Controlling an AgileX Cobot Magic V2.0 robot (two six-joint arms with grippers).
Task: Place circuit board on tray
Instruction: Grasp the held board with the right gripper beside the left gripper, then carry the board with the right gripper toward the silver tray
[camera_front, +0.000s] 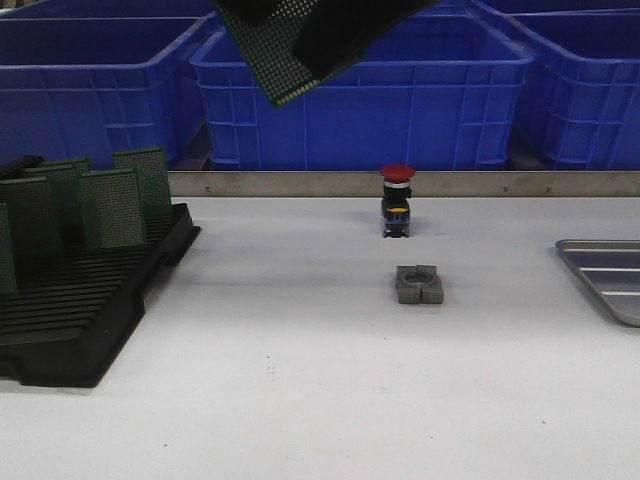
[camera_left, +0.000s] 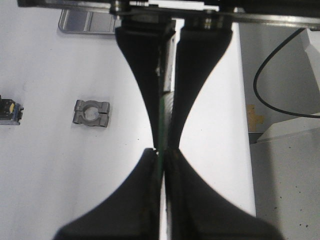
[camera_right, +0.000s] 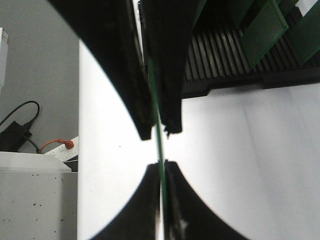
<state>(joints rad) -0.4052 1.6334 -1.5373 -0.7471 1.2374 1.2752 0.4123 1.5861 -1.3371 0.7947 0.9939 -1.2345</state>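
**Mia:** What is the left gripper (camera_left: 160, 153) doing?

**Ben:** It is pinched tight on the thin edge of the circuit board (camera_left: 163, 117). The right gripper (camera_right: 161, 168) looks pinched on the same board too, from the other side. Both arms hold one board between them.

**Mia:** Where is the board?

**Ben:** High up in the air. The front view shows it tilted, in front of the blue crates (camera_front: 360, 110), well above the white surface (camera_front: 300, 400).

**Mia:** And where does it go?

**Ben:** Onto the tray (camera_front: 592, 244), the shiny grey one far over on the robot's right side. Only a corner of it shows there.

**Mia:** So what should the robot do now?

**Ben:** It looks like a hand-over. The right arm is nearer the tray, so the right gripper should have a firm hold first. Only then should the left gripper let go, slowly, and pull straight back so it does not twist the board.

**Mia:** Is anything in the way?

**Ben:** A grey block (camera_front: 419, 285) and a red button (camera_front: 397, 198) sit in the middle. The board should pass high over them, then come down flat inside the tray's rim. The rack (camera_front: 90, 320) with the other boards is far off on the left, so it is safe.
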